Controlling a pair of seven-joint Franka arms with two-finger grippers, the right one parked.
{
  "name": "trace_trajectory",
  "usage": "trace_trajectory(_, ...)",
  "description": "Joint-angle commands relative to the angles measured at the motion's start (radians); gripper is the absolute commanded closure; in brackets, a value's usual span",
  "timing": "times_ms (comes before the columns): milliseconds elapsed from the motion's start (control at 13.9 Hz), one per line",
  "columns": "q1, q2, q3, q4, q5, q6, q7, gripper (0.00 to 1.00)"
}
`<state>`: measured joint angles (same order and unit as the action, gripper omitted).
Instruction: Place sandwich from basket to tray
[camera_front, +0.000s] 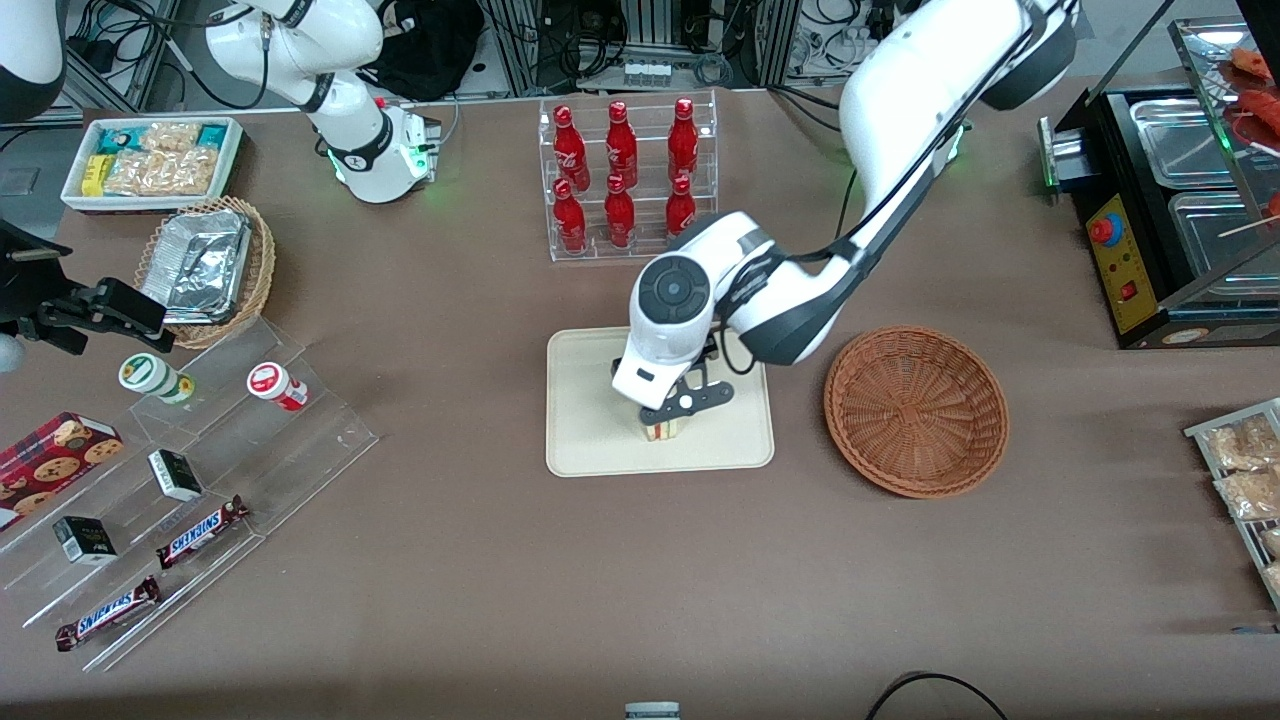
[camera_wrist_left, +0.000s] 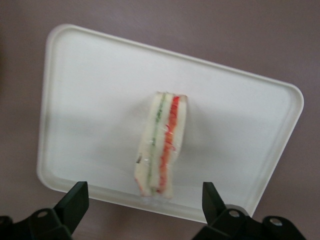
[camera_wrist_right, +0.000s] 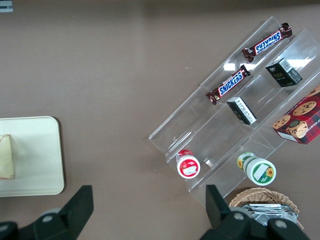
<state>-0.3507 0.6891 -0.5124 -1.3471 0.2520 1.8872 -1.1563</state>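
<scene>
The sandwich (camera_front: 662, 430) (camera_wrist_left: 162, 145), a cream wedge with red and green layers, stands on its edge on the cream tray (camera_front: 590, 440) (camera_wrist_left: 90, 90), near the middle. My left gripper (camera_front: 672, 412) (camera_wrist_left: 143, 187) hangs well above it, open, both fingers well clear of the bread. The reddish-brown wicker basket (camera_front: 915, 410) sits beside the tray toward the working arm's end, with nothing in it. In the right wrist view a corner of the sandwich (camera_wrist_right: 6, 157) shows on the tray (camera_wrist_right: 35, 150).
A clear rack of red bottles (camera_front: 625, 175) stands farther from the front camera than the tray. Acrylic steps with snack bars and cups (camera_front: 190, 470), a foil-filled tan basket (camera_front: 205, 265) and a white snack bin (camera_front: 150, 160) lie toward the parked arm's end. A black appliance (camera_front: 1160, 220) lies toward the working arm's end.
</scene>
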Motion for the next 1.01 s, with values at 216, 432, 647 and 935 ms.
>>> trace_trajectory(216,0.056,-0.1,0.012,-0.029,0.095,-0.126,-0.025,0.0)
trace_trajectory(432,0.111,-0.147,0.017,-0.053,0.096,-0.178,-0.011,0.0)
trace_trajectory(647,0.199,-0.229,0.018,-0.131,0.096,-0.188,0.079,0.0)
trace_trajectory(935,0.297,-0.328,0.015,-0.251,0.092,-0.178,0.199,0.0)
